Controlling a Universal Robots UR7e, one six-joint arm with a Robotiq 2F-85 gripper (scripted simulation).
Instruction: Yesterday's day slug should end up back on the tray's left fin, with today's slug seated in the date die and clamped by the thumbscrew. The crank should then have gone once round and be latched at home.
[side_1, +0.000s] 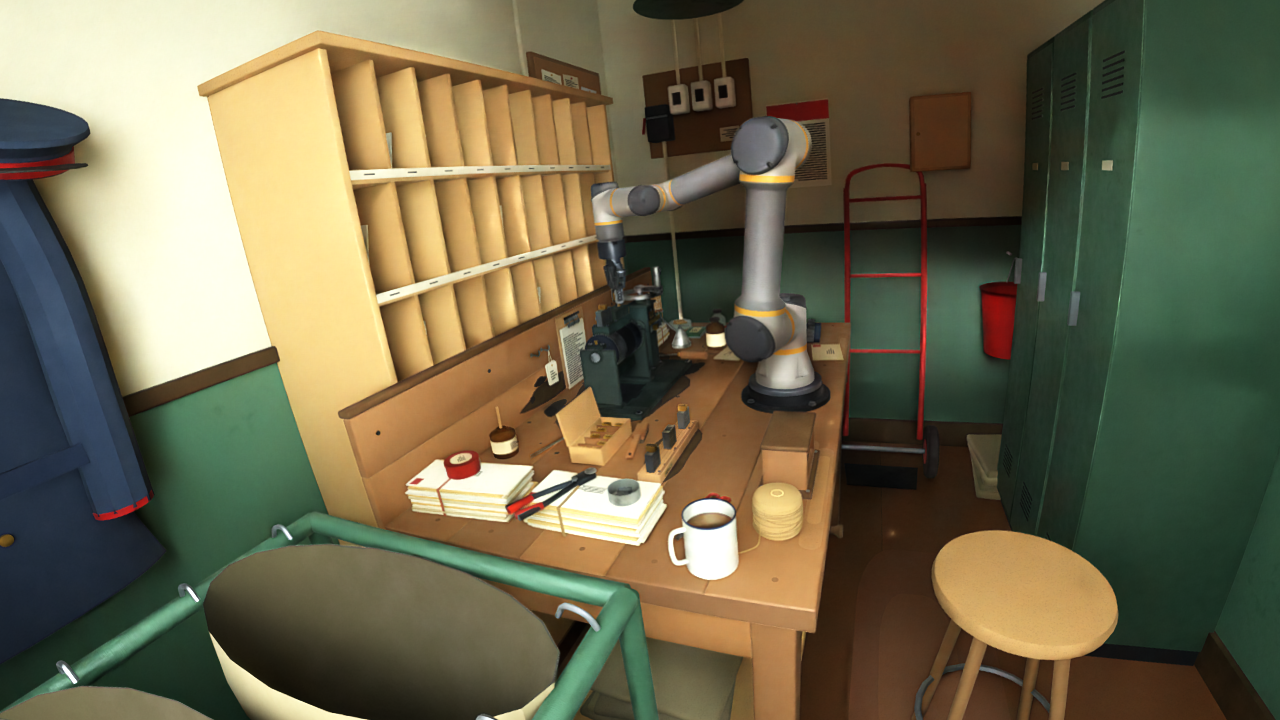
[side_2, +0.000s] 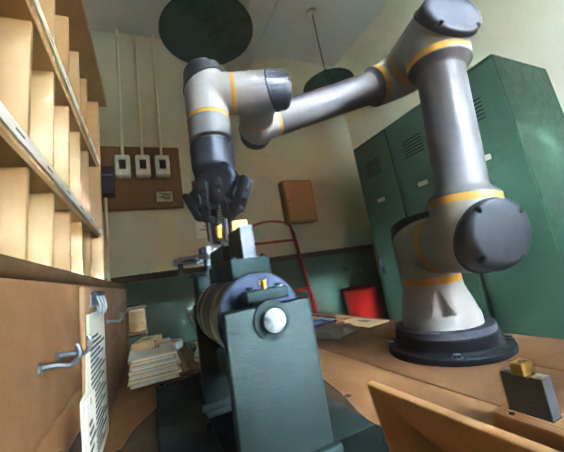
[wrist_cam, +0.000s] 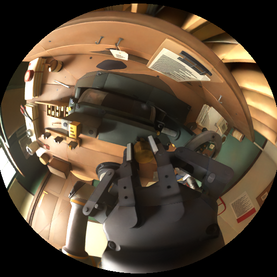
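The brass thumbscrew (wrist_cam: 143, 153) on top of the dark green cancelling machine (side_1: 627, 354) sits gripped between the fingers of my gripper (wrist_cam: 140, 148), which hangs straight down over the machine's head (side_2: 225, 227). A yellow day slug (wrist_cam: 74, 130) shows on the machine's near side. The wooden slug tray (side_1: 667, 448) lies on the bench in front of the machine with dark fins standing on it; one fin with a yellow slug on top (side_2: 527, 387) shows close up. The crank wheel (wrist_cam: 205, 144) lies at the machine's far end.
An open wooden box of type (side_1: 593, 432) sits beside the tray. Pigeonhole shelves (side_1: 465, 206) rise close behind the machine. Letter bundles (side_1: 595, 506), a mug (side_1: 707, 537) and a stack of discs (side_1: 777, 510) fill the bench front.
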